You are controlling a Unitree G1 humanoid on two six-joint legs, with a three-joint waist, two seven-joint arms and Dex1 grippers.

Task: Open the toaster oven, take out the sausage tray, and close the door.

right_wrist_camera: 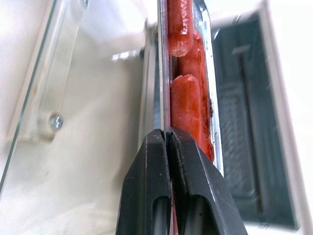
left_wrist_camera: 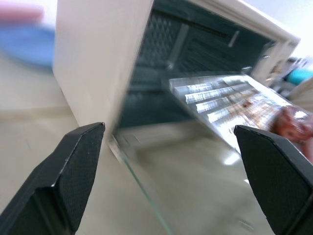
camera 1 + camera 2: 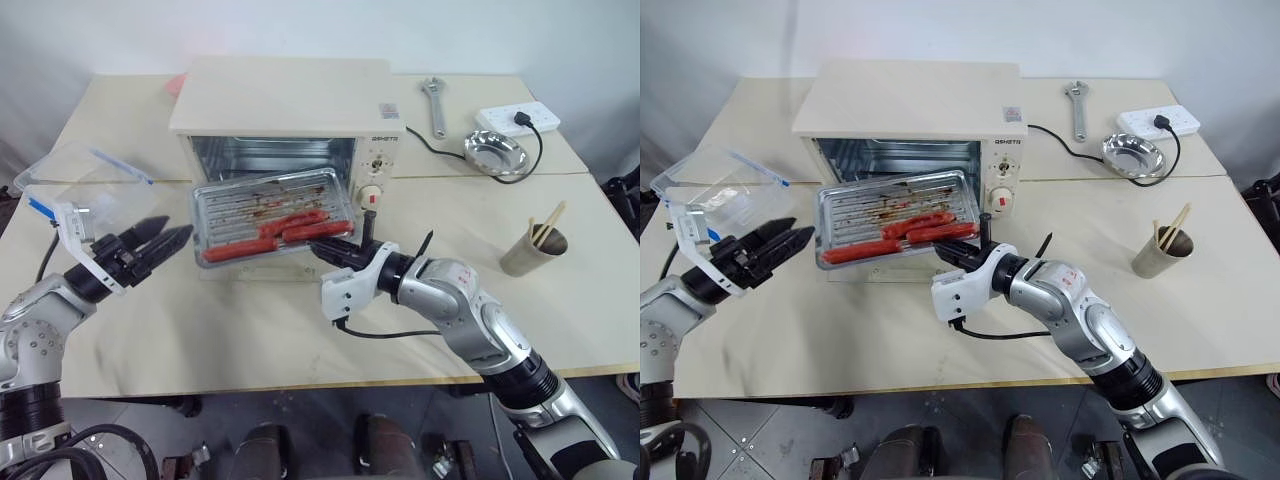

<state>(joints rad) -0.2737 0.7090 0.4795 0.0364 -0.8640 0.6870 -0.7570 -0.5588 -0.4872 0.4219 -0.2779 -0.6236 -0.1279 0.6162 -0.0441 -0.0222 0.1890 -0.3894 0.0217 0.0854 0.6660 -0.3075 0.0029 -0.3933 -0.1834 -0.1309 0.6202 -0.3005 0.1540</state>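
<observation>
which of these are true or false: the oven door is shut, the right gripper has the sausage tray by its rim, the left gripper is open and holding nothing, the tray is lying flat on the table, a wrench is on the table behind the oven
1. The door of the toaster oven is shut. False: it is folded down open.
2. The right gripper is clamped on the rim of the sausage tray. True.
3. The left gripper is open and empty. True.
4. The tray lies flat on the table. False: it is held tilted in front of the oven's opening.
5. A wrench lies on the table to the right of the oven, toward the back. True.
</observation>
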